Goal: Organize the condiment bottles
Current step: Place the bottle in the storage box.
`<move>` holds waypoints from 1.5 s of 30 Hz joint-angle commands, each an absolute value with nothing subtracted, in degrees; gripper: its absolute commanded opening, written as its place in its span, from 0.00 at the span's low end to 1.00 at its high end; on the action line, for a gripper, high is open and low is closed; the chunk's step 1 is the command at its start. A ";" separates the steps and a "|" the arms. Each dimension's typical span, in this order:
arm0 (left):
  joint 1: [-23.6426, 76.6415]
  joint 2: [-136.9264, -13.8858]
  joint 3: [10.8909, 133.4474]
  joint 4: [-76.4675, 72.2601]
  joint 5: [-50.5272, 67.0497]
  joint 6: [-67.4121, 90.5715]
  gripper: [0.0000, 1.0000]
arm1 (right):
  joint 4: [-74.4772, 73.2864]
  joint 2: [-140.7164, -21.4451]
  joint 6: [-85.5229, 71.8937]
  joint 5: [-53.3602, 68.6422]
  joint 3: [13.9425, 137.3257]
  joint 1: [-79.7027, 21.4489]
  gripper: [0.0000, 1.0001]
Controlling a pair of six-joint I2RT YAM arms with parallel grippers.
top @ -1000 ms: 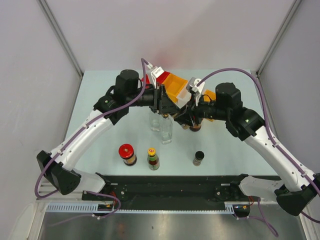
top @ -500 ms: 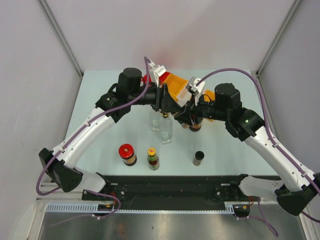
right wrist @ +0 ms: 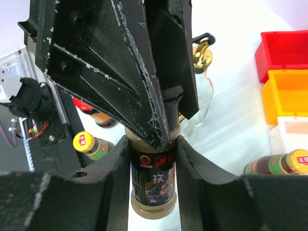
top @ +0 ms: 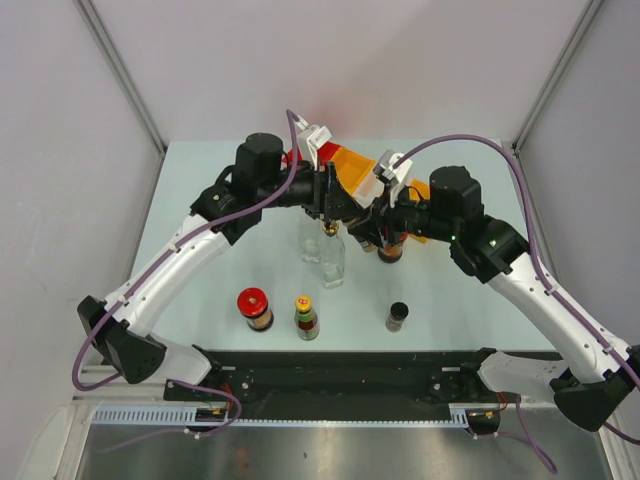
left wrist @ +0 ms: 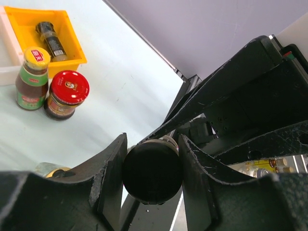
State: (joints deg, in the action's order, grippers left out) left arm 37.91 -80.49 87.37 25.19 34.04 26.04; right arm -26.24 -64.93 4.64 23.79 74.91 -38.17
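One black-capped shaker (right wrist: 153, 185) is held by both arms above the middle of the table. My left gripper (left wrist: 152, 171) is shut on its black cap (left wrist: 152, 173). My right gripper (right wrist: 153, 178) is shut on its dark labelled body. In the top view the two grippers meet at the shaker (top: 355, 228), which is mostly hidden there. Two clear glass bottles (top: 333, 258) stand just in front of them. Near the front stand a red-lidded jar (top: 254, 307), a yellow-capped sauce bottle (top: 306, 316) and another black-capped shaker (top: 398, 316).
Red (right wrist: 284, 53), orange (right wrist: 288, 94) and white (right wrist: 293, 132) bins sit in a row at the back. A dark bottle (left wrist: 52, 39) lies in the orange bin (left wrist: 19, 21). Beside it stand a sauce bottle (left wrist: 31, 79) and a red-lidded jar (left wrist: 67, 94).
The left wrist has turned a little and both grippers have shifted slightly at the middle. The bottles on the table have not moved.
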 commanded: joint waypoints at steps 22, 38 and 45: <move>38.32 -95.70 109.50 29.88 16.44 23.47 0.00 | -24.17 -59.16 -2.45 4.84 76.20 -27.97 0.96; 38.41 -124.62 135.88 30.25 -5.09 20.84 0.00 | -27.16 -55.98 -15.02 -6.86 68.82 -12.22 0.91; 38.41 -128.75 135.88 24.70 -11.60 16.44 0.00 | -22.42 -63.71 -17.40 -4.14 65.66 -11.69 0.42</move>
State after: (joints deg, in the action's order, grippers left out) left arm 38.13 -128.16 132.11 31.40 -6.48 20.40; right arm -26.06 -60.97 -15.03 -5.13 66.43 -11.88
